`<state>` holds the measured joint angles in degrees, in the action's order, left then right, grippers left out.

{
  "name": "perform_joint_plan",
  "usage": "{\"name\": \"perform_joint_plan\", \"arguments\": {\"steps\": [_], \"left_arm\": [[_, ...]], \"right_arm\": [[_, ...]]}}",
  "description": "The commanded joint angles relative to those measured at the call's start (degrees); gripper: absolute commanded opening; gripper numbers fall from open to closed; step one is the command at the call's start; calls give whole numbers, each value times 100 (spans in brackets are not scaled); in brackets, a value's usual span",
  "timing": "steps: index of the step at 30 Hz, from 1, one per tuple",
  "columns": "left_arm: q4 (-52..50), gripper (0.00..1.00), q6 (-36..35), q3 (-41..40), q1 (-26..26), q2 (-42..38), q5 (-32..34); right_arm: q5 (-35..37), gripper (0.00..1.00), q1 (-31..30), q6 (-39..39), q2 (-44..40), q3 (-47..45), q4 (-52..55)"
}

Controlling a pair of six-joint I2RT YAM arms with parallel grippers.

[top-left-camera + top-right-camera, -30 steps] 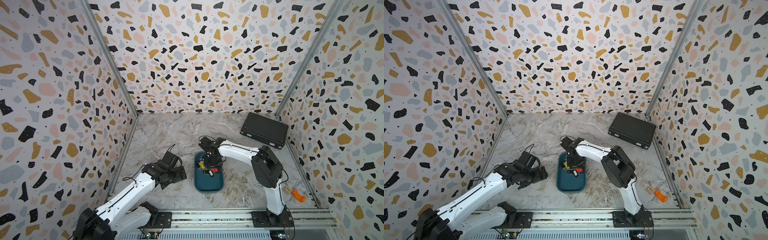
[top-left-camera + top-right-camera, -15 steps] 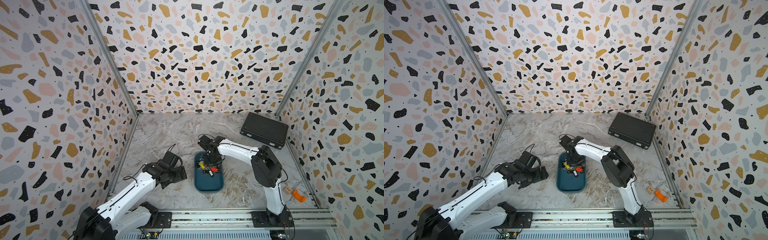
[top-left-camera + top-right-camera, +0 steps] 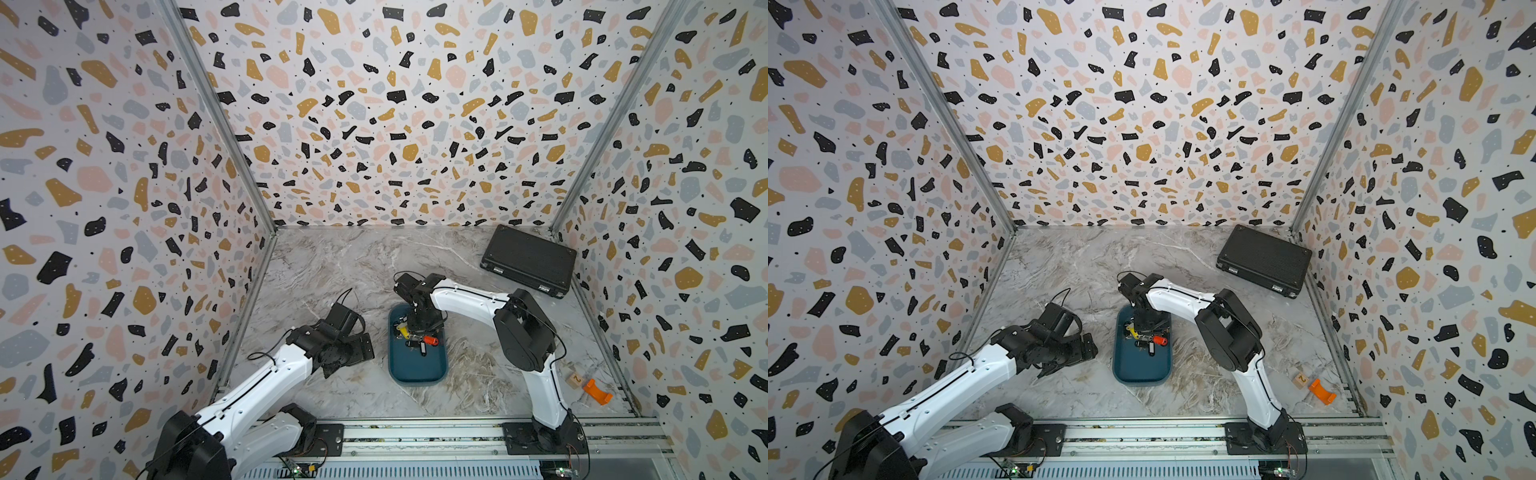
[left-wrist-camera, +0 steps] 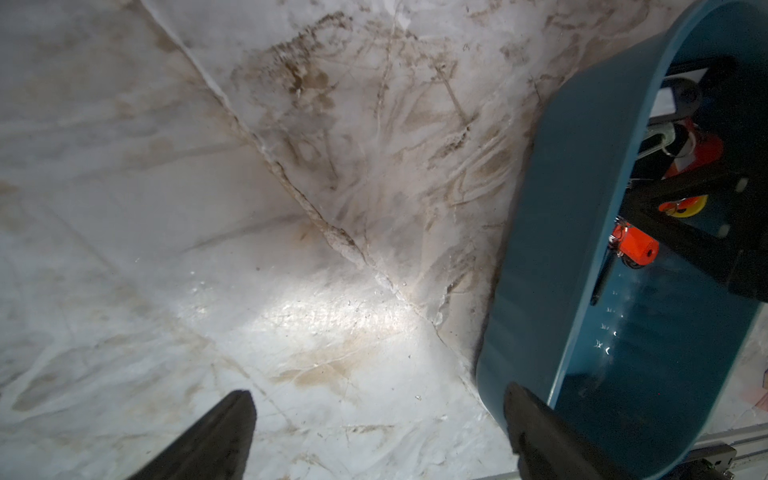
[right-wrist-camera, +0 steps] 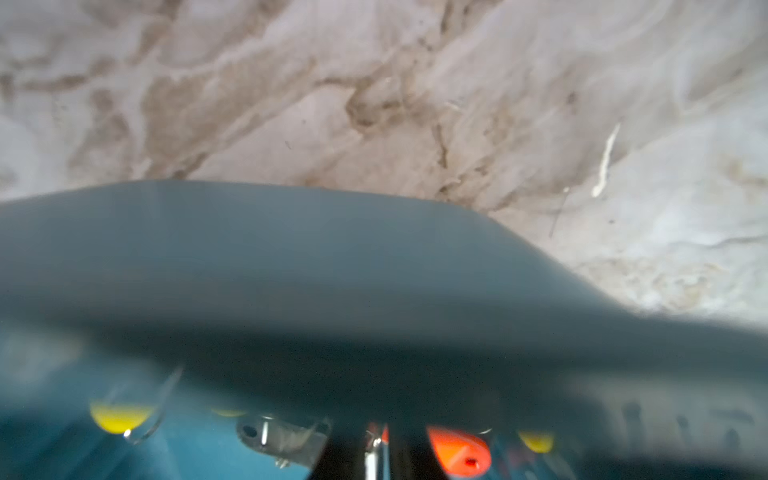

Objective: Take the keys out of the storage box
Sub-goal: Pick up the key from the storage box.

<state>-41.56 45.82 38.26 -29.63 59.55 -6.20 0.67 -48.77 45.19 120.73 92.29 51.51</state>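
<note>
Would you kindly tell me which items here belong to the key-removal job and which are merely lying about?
Job in hand: keys; storage box.
Lying about: black briefcase; orange clip; small wooden block.

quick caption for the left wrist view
Open left gripper above the marble tabletop, beside the teal storage box holding tagged keys

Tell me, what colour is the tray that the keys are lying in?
Dark teal-blue. The storage box shows it best in a top view.

Two arms (image 3: 266, 376) (image 3: 469, 296), one storage box (image 3: 417, 366), several keys (image 3: 415, 337), one briefcase (image 3: 528, 259), one orange clip (image 3: 597, 391), one block (image 3: 575, 379)
</note>
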Motion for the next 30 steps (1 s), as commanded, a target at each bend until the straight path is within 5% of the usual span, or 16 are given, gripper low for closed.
{"name": "perform_joint_plan", "arguments": {"steps": [1, 5, 20, 30], "left_arm": [[74, 97, -91, -73, 34, -9, -40], [76, 97, -92, -73, 35, -27, -50], [-71, 95, 27, -47, 36, -294, -32], [-89, 95, 163, -134, 30, -485, -66]], "right_arm": [[129, 7, -26, 69, -136, 97, 243], [138, 0, -27, 56, -382, 135, 347], [-381, 0, -35, 88, -1633, -532, 179], [-790, 0, -42, -134, -1533, -674, -72]]}}
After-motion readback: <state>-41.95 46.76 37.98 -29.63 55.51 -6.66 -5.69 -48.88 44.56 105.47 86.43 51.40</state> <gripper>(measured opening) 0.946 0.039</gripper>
